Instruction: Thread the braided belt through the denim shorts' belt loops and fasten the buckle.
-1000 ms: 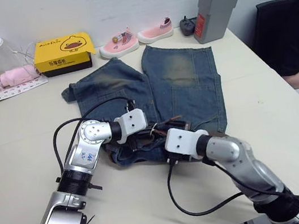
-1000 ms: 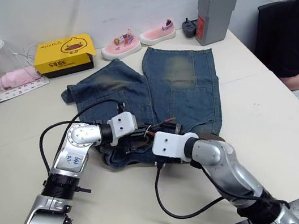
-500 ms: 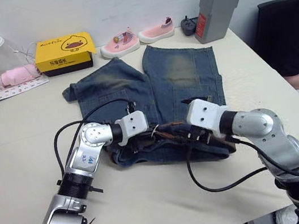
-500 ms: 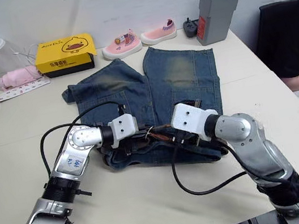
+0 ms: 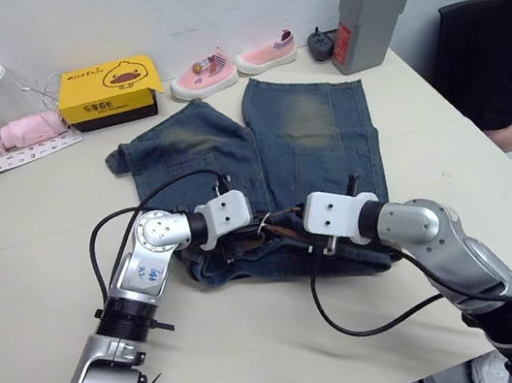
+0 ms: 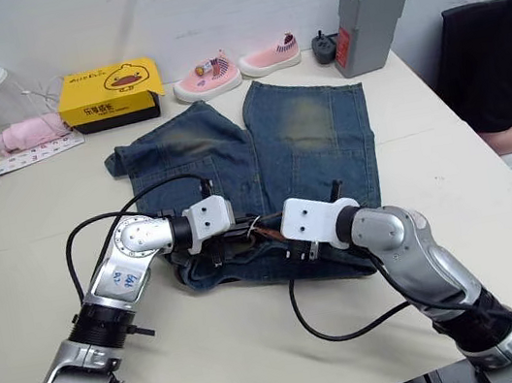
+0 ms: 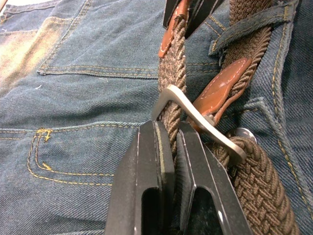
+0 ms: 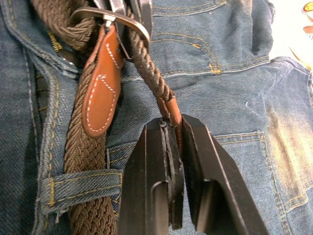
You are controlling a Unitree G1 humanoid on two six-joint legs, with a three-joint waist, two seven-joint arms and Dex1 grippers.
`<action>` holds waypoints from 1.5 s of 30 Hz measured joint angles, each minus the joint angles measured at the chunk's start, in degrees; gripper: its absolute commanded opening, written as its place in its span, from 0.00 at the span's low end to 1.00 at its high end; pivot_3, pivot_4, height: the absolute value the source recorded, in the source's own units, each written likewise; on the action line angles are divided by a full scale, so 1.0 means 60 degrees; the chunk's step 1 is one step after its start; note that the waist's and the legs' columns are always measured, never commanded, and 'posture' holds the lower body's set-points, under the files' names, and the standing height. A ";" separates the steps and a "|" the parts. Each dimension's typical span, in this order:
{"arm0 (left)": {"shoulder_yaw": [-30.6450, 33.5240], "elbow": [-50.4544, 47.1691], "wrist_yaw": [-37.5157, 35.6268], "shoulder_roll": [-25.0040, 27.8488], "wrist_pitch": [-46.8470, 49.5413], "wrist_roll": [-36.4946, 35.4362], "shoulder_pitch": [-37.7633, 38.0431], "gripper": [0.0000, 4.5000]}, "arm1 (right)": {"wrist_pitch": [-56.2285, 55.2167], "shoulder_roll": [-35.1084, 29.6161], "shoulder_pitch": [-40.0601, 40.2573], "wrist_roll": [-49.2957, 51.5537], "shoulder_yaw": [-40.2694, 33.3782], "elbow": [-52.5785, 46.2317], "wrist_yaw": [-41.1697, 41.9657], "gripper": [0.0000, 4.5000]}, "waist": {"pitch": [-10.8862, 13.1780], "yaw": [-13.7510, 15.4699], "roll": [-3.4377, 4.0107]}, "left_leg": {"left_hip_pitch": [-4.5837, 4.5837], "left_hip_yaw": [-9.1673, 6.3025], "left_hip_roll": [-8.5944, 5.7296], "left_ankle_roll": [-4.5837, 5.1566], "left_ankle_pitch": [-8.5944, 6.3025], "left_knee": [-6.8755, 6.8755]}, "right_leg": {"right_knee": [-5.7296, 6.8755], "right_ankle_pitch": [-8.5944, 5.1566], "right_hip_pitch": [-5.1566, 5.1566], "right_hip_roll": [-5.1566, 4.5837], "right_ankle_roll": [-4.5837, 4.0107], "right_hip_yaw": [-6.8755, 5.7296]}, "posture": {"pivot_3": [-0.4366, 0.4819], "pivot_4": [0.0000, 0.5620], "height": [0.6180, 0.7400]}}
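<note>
Woven braided belt [image 7: 254, 176], brushed-metal buckle [image 7: 195, 115], faded denim shorts [image 5: 309, 124]

Left gripper [image 7: 172, 139] clamped on the braided belt [image 7: 171, 73], right gripper [image 8: 172, 128] pinching its tan tip, both arms bent inward, wrists facing.

At the centre of the head views the two wrist housings cover the waistband of the denim shorts [image 5: 259, 152], the buckle [image 7: 195, 115] showing between them. In the left wrist view the braided belt [image 7: 254, 181] runs off the lower right edge.
</note>
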 measured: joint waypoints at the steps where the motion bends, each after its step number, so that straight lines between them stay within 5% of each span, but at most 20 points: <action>1: -0.0001 -0.0001 0.0007 0.0000 0.0010 0.0008 0.0000 0.00 | 0.0002 0.0002 0.0000 -0.0013 0.0006 0.0000 -0.0004 0.01 | 0.0000 0.0000 0.0000 | 0.0000 0.0000 0.0000 0.0000 0.0000 0.0000 | 0.0001 0.0000 0.0000 0.0000 0.0000 0.0000 | 0.48 0.27 0.65; 3: -0.0009 -0.0028 0.0043 0.0000 0.0125 0.0033 0.0000 0.00 | 0.0012 0.0014 0.0000 -0.0092 0.0047 -0.0001 -0.0016 0.01 | 0.0000 0.0000 0.0000 | 0.0000 0.0000 0.0000 0.0000 0.0000 0.0000 | 0.0001 0.0000 0.0000 0.0000 0.0000 0.0000 | 0.48 0.27 0.65; 4: -0.0009 -0.0038 0.0062 -0.0001 0.0193 0.0025 0.0000 0.19 | 0.0016 0.0022 0.0001 -0.0125 0.0075 -0.0001 -0.0021 0.00 | 0.0000 0.0000 0.0000 | 0.0000 0.0000 0.0000 0.0000 0.0000 0.0000 | 0.0001 0.0000 0.0000 0.0000 0.0000 0.0000 | 0.48 0.27 0.65; 10: 0.0549 -0.0754 -0.0015 0.0088 0.1473 -0.0691 0.0365 0.58 | -0.0033 0.0093 0.0078 -0.0156 0.0323 -0.0010 -0.0102 0.00 | 0.0000 -0.0031 0.0000 | -0.0001 -0.0001 0.0001 0.0000 0.0000 -0.0003 | -0.0002 0.0000 -0.0002 0.0000 0.0000 0.0000 | 0.48 0.27 0.65; 20: 0.3236 -0.2674 -0.0472 0.1688 0.5476 -0.3599 0.1592 0.58 | -0.0862 0.0099 0.0354 -0.0168 0.0044 0.0304 -0.0604 0.00 | 0.0003 -0.0035 0.0001 | -0.0001 -0.0022 0.0004 -0.0003 0.0000 -0.0001 | 0.0001 0.0000 -0.0002 -0.0002 0.0000 0.0003 | 0.48 0.27 0.65; 23: 0.3460 -0.2963 -0.0538 0.1799 0.5758 -0.4041 0.1887 0.40 | -0.1063 0.0120 0.0363 -0.0168 0.0029 0.0329 -0.0665 0.00 | 0.0003 -0.0002 0.0001 | -0.0002 -0.0025 -0.0001 -0.0002 -0.0001 -0.0001 | 0.0000 0.0000 0.0000 -0.0005 0.0000 0.0006 | 0.48 0.27 0.65; 27: 0.3098 -0.2981 -0.0848 0.1948 0.5777 -0.4144 0.2411 0.01 | -0.1229 0.0125 0.0504 -0.0169 -0.0008 0.0357 -0.0746 0.00 | 0.0004 -0.0025 0.0001 | -0.0004 -0.0012 0.0001 -0.0004 -0.0001 -0.0001 | 0.0001 0.0000 -0.0003 -0.0002 0.0000 0.0001 | 0.48 0.27 0.65; 36: 0.1760 -0.2734 -0.0639 0.2005 0.4807 -0.3127 0.2482 0.01 | -0.1343 -0.0010 0.1099 -0.0096 -0.0462 0.0151 -0.0755 0.00 | 0.0003 -0.0008 0.0001 | 0.0000 -0.0004 0.0000 -0.0004 -0.0001 -0.0004 | 0.0000 0.0000 -0.0003 -0.0002 0.0000 0.0005 | 0.48 0.27 0.65; 45: 0.1103 -0.2581 -0.0683 0.2561 0.2599 -0.2259 0.3031 0.01 | -0.2827 -0.1597 0.3828 0.0437 -0.2443 -0.0481 -0.0639 0.00 | -0.0010 -0.0026 0.0022 | 0.0047 -0.0002 0.0002 0.0000 -0.0009 -0.0020 | -0.0035 -0.0001 0.0014 -0.0008 -0.0002 0.0027 | 0.48 0.27 0.65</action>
